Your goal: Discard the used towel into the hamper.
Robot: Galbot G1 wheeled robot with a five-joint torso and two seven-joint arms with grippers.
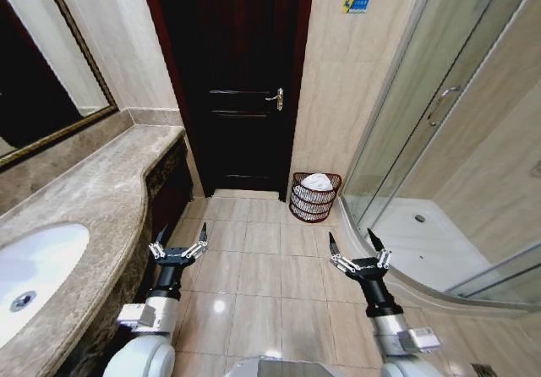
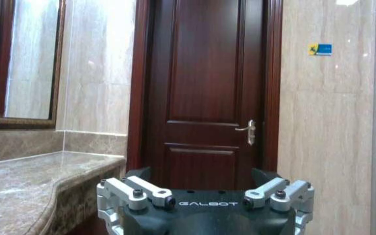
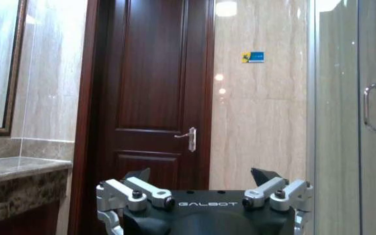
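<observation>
Left gripper is spread wide, nothing between its fingers, held low in front of the robot over the floor tiles, just beside the counter's front edge. Right gripper is likewise spread and empty, over the tiles near the curved shower base. Both point forward at the same height, probably a neutral ready pose, since neither is near anything to grab.

In the wrist views each claw's fingers stand apart, aimed at the dark wooden door.

The hamper sits on the floor well ahead of both grippers, against the wall between the door and the glass shower enclosure, closer to the right arm's side. A white towel already lies bunched inside it, poking above the rim. Judged from that, the discard looks done, or nearly so.

Marble counter with one sink runs along the robot's left, with a framed mirror above.

Count: two grippers, one hamper, one towel, one door, one door handle, one sink, one mirror, one small blue sticker on the wall.
</observation>
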